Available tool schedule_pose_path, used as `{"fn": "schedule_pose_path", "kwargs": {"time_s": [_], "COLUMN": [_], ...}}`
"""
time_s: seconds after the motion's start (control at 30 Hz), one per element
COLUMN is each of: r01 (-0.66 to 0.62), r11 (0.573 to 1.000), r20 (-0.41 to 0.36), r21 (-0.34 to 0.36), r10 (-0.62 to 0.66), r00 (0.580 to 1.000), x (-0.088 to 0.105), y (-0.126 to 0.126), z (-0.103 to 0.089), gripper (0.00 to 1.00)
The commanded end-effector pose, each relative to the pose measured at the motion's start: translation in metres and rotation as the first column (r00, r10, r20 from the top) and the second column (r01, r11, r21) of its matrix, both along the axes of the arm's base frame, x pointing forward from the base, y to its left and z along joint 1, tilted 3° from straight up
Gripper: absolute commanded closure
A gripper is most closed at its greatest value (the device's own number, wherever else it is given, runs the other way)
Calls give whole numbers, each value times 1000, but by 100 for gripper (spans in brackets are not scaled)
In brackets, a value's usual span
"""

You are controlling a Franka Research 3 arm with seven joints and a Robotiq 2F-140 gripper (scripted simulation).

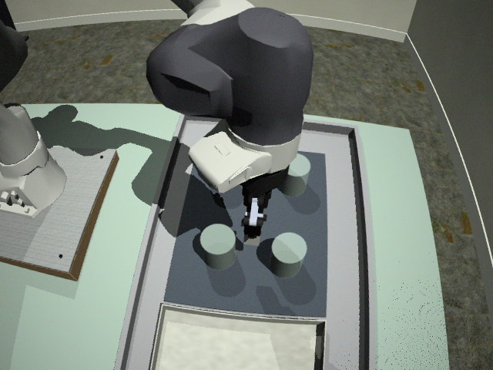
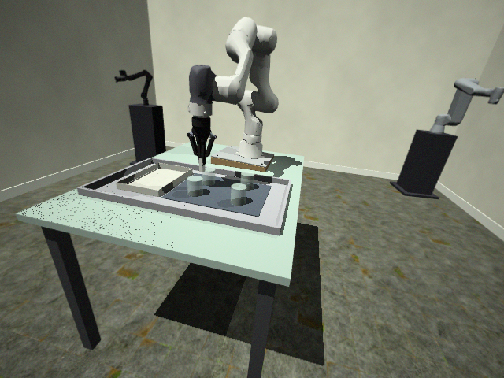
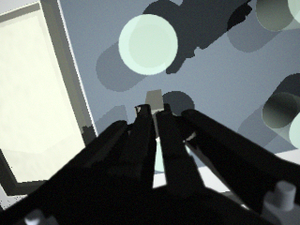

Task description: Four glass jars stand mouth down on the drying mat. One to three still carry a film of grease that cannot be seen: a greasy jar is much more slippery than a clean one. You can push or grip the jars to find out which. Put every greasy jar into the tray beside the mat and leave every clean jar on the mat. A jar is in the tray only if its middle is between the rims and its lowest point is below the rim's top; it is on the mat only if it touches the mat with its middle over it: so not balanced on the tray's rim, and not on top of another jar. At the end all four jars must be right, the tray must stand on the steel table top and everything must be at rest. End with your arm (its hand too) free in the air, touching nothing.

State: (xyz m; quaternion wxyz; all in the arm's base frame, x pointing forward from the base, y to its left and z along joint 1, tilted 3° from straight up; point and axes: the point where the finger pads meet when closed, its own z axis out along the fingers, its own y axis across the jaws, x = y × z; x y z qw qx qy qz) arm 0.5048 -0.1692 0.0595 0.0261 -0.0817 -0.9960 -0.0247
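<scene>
Three jars show from the top: one (image 1: pixel 217 246) at the mat's (image 1: pixel 246 290) near left, one (image 1: pixel 288 253) at its near right, and one (image 1: pixel 297 175) at the far right, partly behind the arm (image 1: pixel 235 72). The fourth is hidden under the wrist. The end effector (image 1: pixel 252 234) points down between the two near jars, fingers pressed together with nothing between them, touching neither jar. The tray (image 1: pixel 239 346) lies beside the mat's near edge, with no jar in the part that shows.

From the exterior, all four jars are upright on the mat (image 2: pixel 220 195): a front-left jar (image 2: pixel 194 185), a front-right jar (image 2: pixel 239 193), one behind (image 2: pixel 247 177) and one (image 2: pixel 209 176) partly behind the fingers. The end effector (image 2: pixel 201 165) hangs just above the mat, closed. The tray (image 2: pixel 152 182) sits left of the mat inside a grey surround (image 2: pixel 227 220) on the desk (image 2: pixel 162 239).

At the wrist, the closed fingers meet over bare mat (image 3: pixel 220 80). One jar (image 3: pixel 148 44) stands ahead, two more (image 3: pixel 280 110) (image 3: pixel 277 11) at the right edge, and the tray (image 3: pixel 33 94) lies left.
</scene>
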Motion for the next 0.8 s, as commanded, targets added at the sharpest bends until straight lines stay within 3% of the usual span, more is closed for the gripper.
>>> {"fn": "schedule_pose_path", "kwargs": {"time_s": [0.0, 0.07, 0.77], "r01": [-24, -24, -24], "r11": [1000, 1000, 1000], "r20": [21, 21, 21], "r21": [-2, -2, -2], "r10": [24, 24, 24], "r00": [999, 999, 999], "x": [5, 5, 6], "y": [-2, -1, -1], "z": [-17, -26, -26], "gripper": [100, 100, 100]}}
